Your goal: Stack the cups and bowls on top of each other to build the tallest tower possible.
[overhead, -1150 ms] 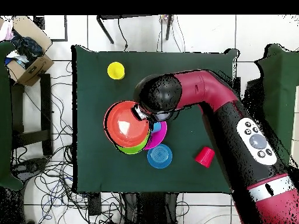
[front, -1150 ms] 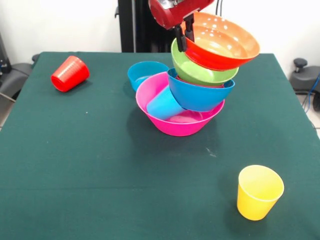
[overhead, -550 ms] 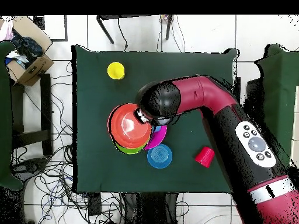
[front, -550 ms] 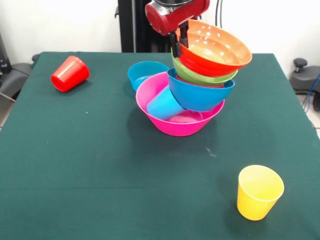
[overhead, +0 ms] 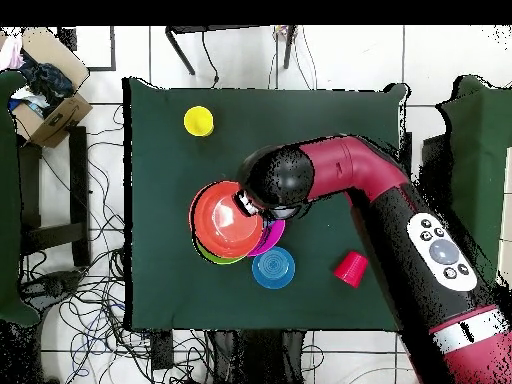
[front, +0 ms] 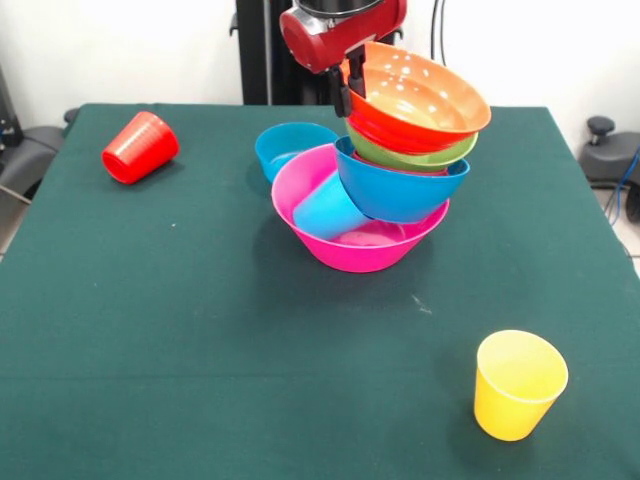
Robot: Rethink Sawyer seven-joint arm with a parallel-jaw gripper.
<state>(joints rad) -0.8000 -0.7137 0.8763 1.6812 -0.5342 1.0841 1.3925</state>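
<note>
While hand (front: 350, 82) grips orange bowl (front: 420, 92) rim atop tower (front: 375, 190): three cups, perhaps six bowls visible.

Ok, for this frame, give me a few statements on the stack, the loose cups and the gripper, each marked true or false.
1. The gripper pinches the rim of the large orange bowl. True.
2. The yellow cup lies on its side. False: it stands upright, mouth up.
3. The red cup lies tipped over, apart from the tower. True.
4. The large pink bowl is empty. False: a light blue cup and the large blue bowl sit in it.
5. The small blue bowl tops the tower. False: it sits on the table behind the pink bowl.
</note>
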